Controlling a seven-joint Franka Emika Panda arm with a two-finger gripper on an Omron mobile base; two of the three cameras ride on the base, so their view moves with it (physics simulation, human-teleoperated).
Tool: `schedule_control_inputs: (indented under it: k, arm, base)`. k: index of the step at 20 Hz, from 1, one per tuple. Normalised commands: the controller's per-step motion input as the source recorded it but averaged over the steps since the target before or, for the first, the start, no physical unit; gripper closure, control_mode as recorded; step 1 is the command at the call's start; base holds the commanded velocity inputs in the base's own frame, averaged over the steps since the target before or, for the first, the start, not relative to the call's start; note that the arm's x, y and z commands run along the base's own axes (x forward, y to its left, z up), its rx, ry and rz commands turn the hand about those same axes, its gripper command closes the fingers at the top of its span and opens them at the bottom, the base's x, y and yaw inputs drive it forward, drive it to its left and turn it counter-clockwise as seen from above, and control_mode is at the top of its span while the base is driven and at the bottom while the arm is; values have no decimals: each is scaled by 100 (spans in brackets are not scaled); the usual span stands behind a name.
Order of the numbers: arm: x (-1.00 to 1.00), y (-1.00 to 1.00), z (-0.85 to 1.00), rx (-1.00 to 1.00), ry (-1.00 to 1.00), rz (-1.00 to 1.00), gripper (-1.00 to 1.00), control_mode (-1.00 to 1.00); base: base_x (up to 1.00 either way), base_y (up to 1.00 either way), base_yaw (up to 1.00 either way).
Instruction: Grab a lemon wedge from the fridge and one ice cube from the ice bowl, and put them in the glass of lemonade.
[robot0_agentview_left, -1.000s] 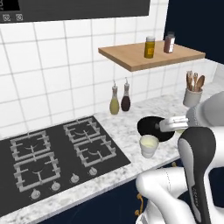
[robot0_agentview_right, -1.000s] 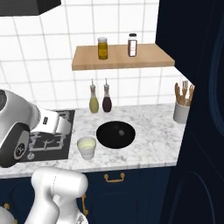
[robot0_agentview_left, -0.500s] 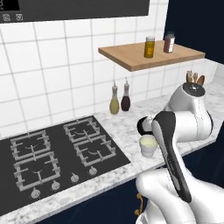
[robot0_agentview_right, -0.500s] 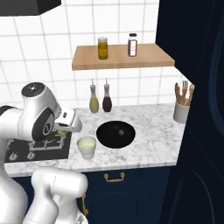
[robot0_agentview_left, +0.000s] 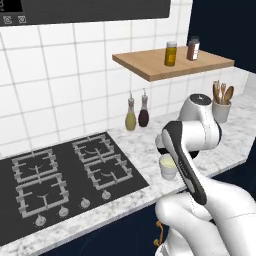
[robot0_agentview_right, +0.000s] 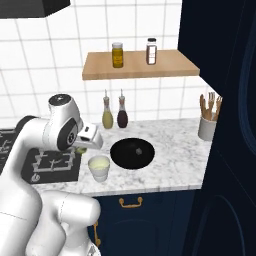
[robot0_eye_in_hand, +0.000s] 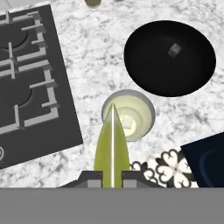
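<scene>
The tool (robot0_eye_in_hand: 112, 175) grips the wedge (robot0_eye_in_hand: 112, 144) closed, its tip over the near rim of the glass (robot0_eye_in_hand: 128, 114). Released here, the wedge may catch the rim and drop on the worktop (robot0_eye_in_hand: 87, 61). The hand view shows one ice cube (robot0_eye_in_hand: 174, 49) in the bowl (robot0_eye_in_hand: 170, 57); the right base view shows the bowl (robot0_agentview_right: 132, 152) right of the glass (robot0_agentview_right: 99, 167).

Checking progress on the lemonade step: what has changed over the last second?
The arm has swung in over the counter, bringing the gripper, shut on the lemon wedge, above the glass of lemonade. The glass, black bowl with its ice cube, bottles and hob stayed put.
</scene>
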Motion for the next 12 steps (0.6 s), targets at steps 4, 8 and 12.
schedule_control_inputs:
  k: [4, 8, 12]
  arm:
    - [31, -17, -10, 0, 0, 0, 100, -100]
    - [29, -18, -4, 0, 0, 0, 100, -100]
    - [49, -13, 0, 0, 0, 0, 100, -100]
  base:
    - [0, 0, 0]
    - [0, 0, 0]
    - [0, 0, 0]
